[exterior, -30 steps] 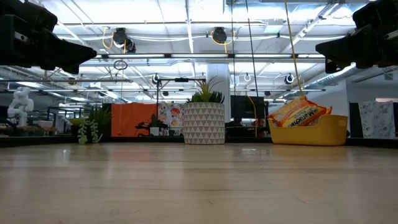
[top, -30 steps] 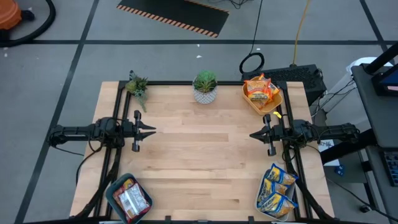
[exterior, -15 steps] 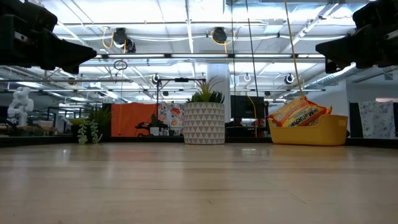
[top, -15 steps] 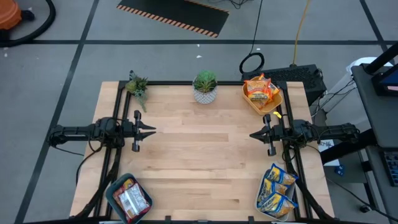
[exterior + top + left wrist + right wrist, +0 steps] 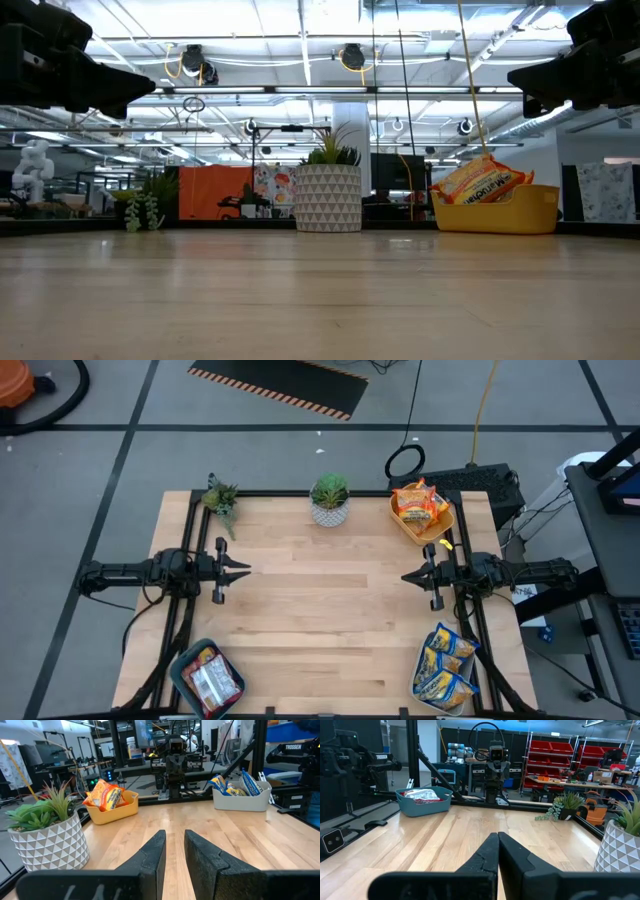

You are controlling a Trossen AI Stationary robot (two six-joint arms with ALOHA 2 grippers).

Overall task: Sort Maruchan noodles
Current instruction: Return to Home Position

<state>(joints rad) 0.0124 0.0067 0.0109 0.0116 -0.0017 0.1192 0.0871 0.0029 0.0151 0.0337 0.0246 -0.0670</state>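
The Maruchan noodles lie in three bins at the table's corners. Orange-yellow packets (image 5: pixel 418 503) fill a yellow bin (image 5: pixel 441 528) at the far right. Blue-and-yellow packets (image 5: pixel 444 665) stand in a pale bin (image 5: pixel 239 801) at the near right. Red packets (image 5: pixel 209 680) lie in a teal bin (image 5: pixel 178 670) at the near left. My left gripper (image 5: pixel 247 569) hovers level at the left edge, its fingers (image 5: pixel 155 851) a narrow gap apart, with nothing between them. At the right edge my right gripper (image 5: pixel 404 575) hovers level and shut (image 5: pixel 497 835), holding nothing.
A potted plant in a white patterned pot (image 5: pixel 330 501) stands at the middle of the far edge, and a small green sprig (image 5: pixel 221 498) at the far left. Bare wooden tabletop (image 5: pixel 330 605) lies between the two grippers.
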